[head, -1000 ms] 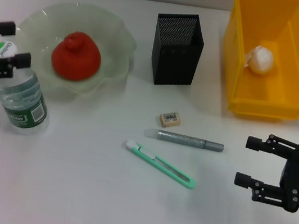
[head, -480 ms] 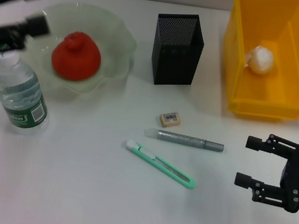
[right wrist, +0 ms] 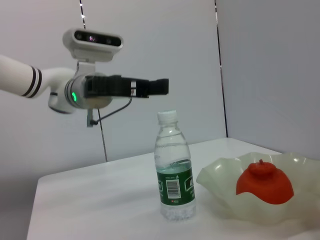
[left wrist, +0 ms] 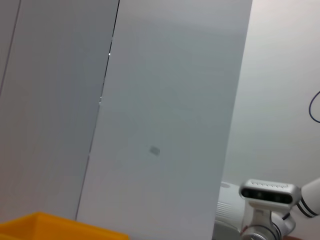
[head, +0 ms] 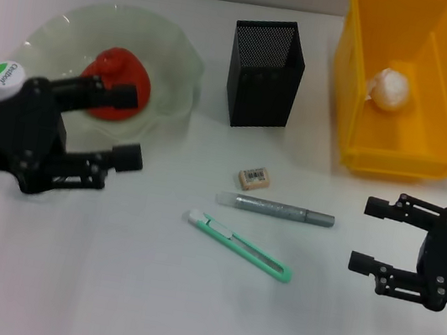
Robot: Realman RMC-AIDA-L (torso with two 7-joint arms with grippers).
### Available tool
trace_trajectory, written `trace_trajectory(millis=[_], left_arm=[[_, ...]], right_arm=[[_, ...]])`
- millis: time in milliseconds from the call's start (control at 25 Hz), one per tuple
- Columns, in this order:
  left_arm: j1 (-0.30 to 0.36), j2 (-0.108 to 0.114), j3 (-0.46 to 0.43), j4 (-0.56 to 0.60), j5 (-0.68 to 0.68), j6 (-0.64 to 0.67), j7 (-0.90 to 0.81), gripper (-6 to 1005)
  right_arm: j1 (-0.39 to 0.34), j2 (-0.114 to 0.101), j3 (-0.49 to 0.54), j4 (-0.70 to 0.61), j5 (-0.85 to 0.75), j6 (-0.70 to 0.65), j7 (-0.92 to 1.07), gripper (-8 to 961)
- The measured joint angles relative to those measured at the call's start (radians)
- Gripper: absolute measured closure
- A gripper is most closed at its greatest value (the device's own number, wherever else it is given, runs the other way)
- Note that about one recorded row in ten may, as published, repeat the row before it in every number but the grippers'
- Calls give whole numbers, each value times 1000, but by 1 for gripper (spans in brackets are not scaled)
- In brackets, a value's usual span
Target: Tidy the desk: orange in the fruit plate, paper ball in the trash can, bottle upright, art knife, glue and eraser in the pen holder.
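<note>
A clear bottle (right wrist: 174, 167) is seen standing upright beside the plate (head: 179, 71) holding the orange (head: 111, 82), while both the left gripper (head: 128, 126) and right gripper (head: 370, 235) are spread apart, holding nothing.

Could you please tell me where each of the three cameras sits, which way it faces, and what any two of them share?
Head view: sits high, looks down on the desk; shows the left tool, open, beside the fruit plate, and the right tool, open.
Left wrist view: faces the wall, catching the trash can edge and the right arm.
Right wrist view: looks level across the desk at the upright bottle, the orange and the left arm.
Shared: head and right wrist views both show bottle, orange, plate.
</note>
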Motion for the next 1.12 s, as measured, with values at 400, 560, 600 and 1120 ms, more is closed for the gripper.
trace_trajectory(millis=[400, 560, 600, 1120], left_arm=[[-7, -8, 3, -129, 123, -81, 145, 219], [-4, -10, -1, -135, 160, -103, 157, 221], [-3, -8, -1, -135, 168, -103, 157, 221], [4, 19, -5, -114, 273, -134, 166, 223]], right_arm=[[9, 3, -2, 0, -6, 0, 11, 193], [9, 3, -3, 0, -6, 0, 12, 194], [10, 3, -3, 0, -6, 0, 13, 194], [43, 9, -3, 19, -7, 30, 112, 193]])
